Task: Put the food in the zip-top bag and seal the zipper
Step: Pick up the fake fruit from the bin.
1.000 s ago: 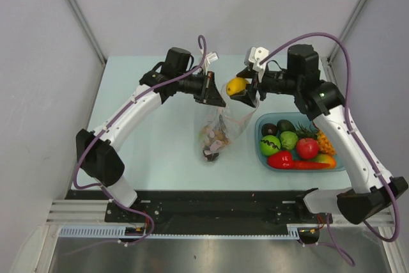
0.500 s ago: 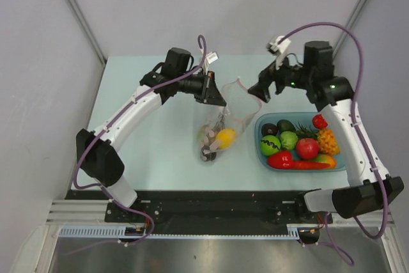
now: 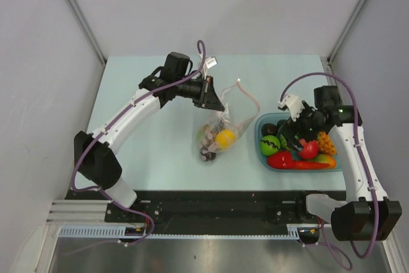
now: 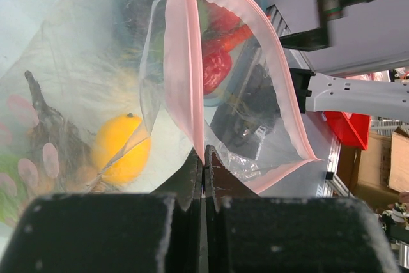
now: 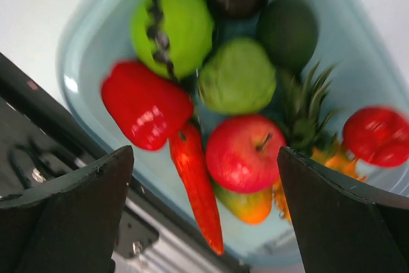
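The clear zip-top bag (image 3: 220, 126) stands in the middle of the table with its mouth held up and open. My left gripper (image 3: 211, 96) is shut on its pink-red zipper strip (image 4: 182, 62). A yellow lemon (image 3: 225, 137) and brownish pieces lie inside the bag; the lemon shows through the plastic in the left wrist view (image 4: 120, 148). My right gripper (image 3: 295, 140) is open and empty, hovering over the light blue tray (image 3: 262, 158) of toy food. Below it lie a red apple (image 5: 241, 153), a red pepper (image 5: 144, 103), a red chili (image 5: 197, 193), green pieces and a pineapple (image 5: 305, 126).
The tray sits at the table's right side, close to the bag. Grey walls enclose the table on the left, back and right. The black rail of the arm bases (image 3: 211, 209) runs along the near edge.
My right gripper let the lemon fall into the bag, then swung right and down over the tray, open. My left gripper kept hold of the bag's mouth.
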You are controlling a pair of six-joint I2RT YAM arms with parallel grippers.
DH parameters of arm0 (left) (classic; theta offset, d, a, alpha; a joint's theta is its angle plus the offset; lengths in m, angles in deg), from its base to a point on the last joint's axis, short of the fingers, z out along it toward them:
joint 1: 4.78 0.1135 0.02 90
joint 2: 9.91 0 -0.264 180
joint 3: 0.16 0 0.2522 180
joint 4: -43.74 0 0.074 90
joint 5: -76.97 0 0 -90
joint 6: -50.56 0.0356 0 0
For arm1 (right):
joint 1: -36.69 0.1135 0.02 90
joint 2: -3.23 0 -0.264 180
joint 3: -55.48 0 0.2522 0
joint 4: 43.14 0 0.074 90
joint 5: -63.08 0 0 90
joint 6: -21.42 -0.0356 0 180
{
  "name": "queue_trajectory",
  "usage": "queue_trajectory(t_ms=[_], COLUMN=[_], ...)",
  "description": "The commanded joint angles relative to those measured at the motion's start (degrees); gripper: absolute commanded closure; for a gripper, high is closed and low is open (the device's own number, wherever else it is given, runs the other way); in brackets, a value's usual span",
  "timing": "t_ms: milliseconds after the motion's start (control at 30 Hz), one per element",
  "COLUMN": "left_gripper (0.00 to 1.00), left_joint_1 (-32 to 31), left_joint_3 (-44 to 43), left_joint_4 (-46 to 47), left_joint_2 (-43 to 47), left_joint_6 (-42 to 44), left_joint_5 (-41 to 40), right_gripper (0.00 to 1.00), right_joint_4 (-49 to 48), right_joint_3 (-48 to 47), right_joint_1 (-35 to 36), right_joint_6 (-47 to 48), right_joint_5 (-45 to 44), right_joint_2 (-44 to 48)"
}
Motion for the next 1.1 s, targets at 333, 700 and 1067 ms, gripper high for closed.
queue_trajectory(t_ms=[333,700,1067], left_gripper=[1.00,1.00,1.00], left_joint_1=[-0.2,-0.2,-0.2], left_joint_3=[-0.1,0.3,0.3], left_joint_4=[1.2,1.3,2.0], left_joint_2=[2.6,2.6,2.6], left_joint_6=[2.0,1.6,1.1], left_joint_5=[1.2,0.8,0.2], right_gripper=[0.00,0.01,0.44], right_joint_4=[-12.6,-19.6,-4.3], right_joint_3=[19.0,22.9,-2.2], right_joint_1=[-0.2,0.3,6.5], right_joint_6=[2.3,2.1,-10.4], right_joint_5=[-24.0,-25.4,-5.6], right_joint_2=[-1.5,-4.3,0.5])
